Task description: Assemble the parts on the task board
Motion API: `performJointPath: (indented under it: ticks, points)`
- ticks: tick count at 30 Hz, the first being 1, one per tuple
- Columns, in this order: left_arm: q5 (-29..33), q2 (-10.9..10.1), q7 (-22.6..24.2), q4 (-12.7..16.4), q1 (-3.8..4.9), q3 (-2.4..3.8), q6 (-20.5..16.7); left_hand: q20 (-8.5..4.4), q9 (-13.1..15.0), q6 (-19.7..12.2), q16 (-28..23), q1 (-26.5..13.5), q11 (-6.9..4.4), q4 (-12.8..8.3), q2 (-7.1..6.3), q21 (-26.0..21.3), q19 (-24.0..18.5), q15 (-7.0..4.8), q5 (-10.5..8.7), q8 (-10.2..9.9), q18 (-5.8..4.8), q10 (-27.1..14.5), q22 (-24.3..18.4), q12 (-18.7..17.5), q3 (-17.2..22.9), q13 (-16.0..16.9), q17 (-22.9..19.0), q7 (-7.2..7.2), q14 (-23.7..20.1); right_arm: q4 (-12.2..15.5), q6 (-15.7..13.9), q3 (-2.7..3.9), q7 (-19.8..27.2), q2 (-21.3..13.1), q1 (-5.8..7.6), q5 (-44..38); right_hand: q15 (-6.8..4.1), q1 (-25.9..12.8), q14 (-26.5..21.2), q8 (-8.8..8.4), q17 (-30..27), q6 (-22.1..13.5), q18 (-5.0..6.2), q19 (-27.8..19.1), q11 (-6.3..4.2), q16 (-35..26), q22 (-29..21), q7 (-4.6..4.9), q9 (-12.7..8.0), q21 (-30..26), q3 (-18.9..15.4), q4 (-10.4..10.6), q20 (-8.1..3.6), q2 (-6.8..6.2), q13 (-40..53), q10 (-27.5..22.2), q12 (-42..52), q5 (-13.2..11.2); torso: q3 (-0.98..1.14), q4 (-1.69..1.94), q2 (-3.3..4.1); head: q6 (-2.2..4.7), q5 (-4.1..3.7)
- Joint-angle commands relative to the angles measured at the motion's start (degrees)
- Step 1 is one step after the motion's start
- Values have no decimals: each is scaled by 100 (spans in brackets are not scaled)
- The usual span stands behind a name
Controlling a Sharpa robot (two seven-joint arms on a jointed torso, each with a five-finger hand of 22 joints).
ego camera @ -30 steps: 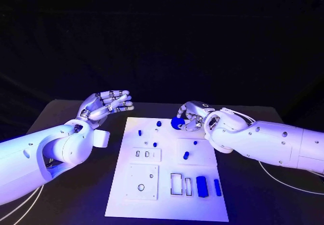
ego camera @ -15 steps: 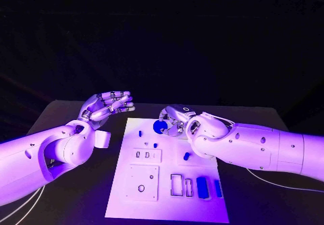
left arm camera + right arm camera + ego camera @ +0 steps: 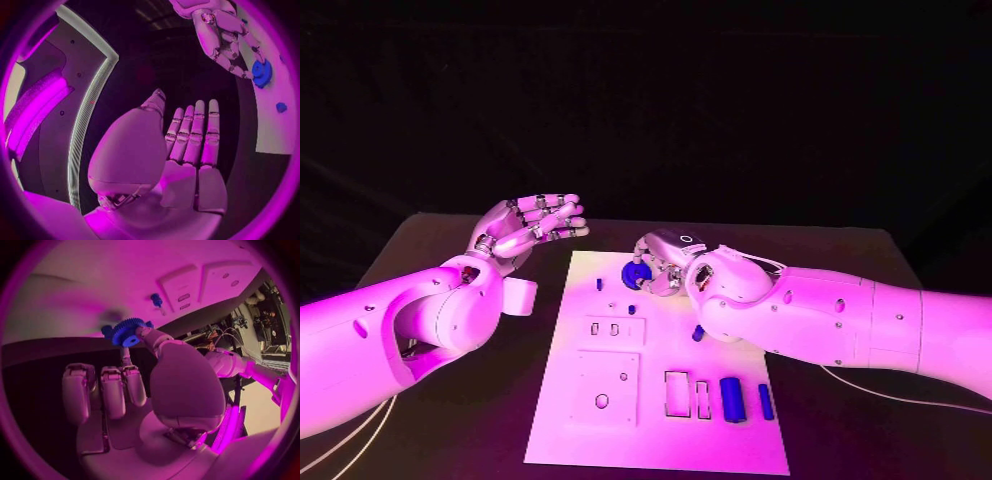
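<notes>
My right hand (image 3: 668, 262) pinches a blue gear (image 3: 638, 274) between thumb and a finger, just above the far end of the white task board (image 3: 661, 440). The right wrist view has that gear (image 3: 128, 332) at the fingertips, close over the board (image 3: 94, 280), with a small blue peg (image 3: 156, 300) standing nearby. My left hand (image 3: 528, 226) hovers left of the board's far corner, fingers together and held up, holding nothing. From the left wrist I see my left hand (image 3: 187, 140), the right hand (image 3: 222, 37) and the gear (image 3: 261, 74).
On the board lie a blue block (image 3: 731, 397) and a blue bar (image 3: 766, 401) near the front right, small blue pegs (image 3: 600, 284) and a blue piece (image 3: 698, 333) in the middle, and white inset plates (image 3: 604, 387). Black table (image 3: 444, 400) surrounds the board.
My right hand has carried the gear leftward and slightly down over the board's far end. The left hand has stayed in place.
</notes>
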Motion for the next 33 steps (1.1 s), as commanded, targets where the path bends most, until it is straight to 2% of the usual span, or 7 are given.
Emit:
performJointPath:
  ticks: [1, 19, 26, 29, 30, 33]
  points:
    - [20, 7, 65, 20, 6, 4, 93, 17, 5, -41, 34, 62, 21, 25, -4, 21, 22, -1, -33, -40, 78, -12, -8, -17, 20, -2, 5, 226, -37, -61, 80, -3, -80, 52, -19, -193, -39, 4, 573, 16, 1300, 52, -87, 108, -20, 23, 797, -30, 1, 11, 40, 9, -32, 8, 711, 47, 17, 4, 9, -3, -2, -7, 12]
    - [20, 10, 53, 19, 6, 4, 106, 17, 5, -41, 34, 62, 21, 25, -4, 21, 22, -1, -33, -40, 78, -12, -8, -17, 20, -2, 5, 226, -37, -340, 179, -13, -85, 274, -179, -215, -40, -1, 571, -2, 1291, 34, -87, 106, -16, 21, 796, -23, -5, 9, 52, 0, -35, -7, 685, 28, -1, 2, 9, 6, 1, -18, 34]
    - [20, 14, 49, 11, 6, 4, 114, 18, 6, -45, 34, 72, 22, 22, -1, 20, 18, 1, -36, -41, 78, -11, -12, -25, 24, -1, 15, 227, -49, -445, 177, -14, -100, 304, -200, -209, -31, -22, 568, -47, 1274, -16, -80, 86, -1, 16, 770, -3, -19, -15, 73, -8, -33, -32, 633, -15, -39, 1, 4, -1, -5, -19, 35]
    - [20, 16, 46, 7, 6, 4, 115, 18, 6, -45, 34, 72, 22, 22, -1, 20, 18, 1, -36, -41, 78, -11, -12, -25, 24, -1, 15, 227, -49, -478, 157, -14, -76, 313, -202, -186, -1, -59, 562, -157, 1248, -152, -68, 51, 39, 8, 728, 46, -59, -55, 103, -14, -16, -71, 541, -93, -106, 1, 5, -4, -5, -13, 41]
    - [20, 16, 45, 6, 6, 4, 115, 18, 6, -45, 34, 72, 22, 22, -1, 20, 18, 1, -36, -41, 78, -11, -12, -25, 24, -1, 15, 227, -49, -485, 159, -14, -72, 316, -202, -180, 20, -68, 559, -253, 1239, -287, -64, 37, 69, 6, 711, 84, -95, -71, 114, -23, -2, -98, 488, -138, -145, 2, 7, -3, -4, -15, 42]
    - [20, 17, 41, 3, 6, 4, 118, 18, 6, -45, 34, 72, 22, 22, -1, 20, 18, 1, -36, -41, 78, -11, -12, -25, 24, -1, 15, 227, -49, -501, 169, -14, -69, 320, -203, -167, 55, -84, 556, -330, 1226, -365, -59, 20, 106, 2, 692, 122, -120, -92, 122, -33, 28, -122, 435, -186, -184, -3, 7, 1, -5, -18, 37]
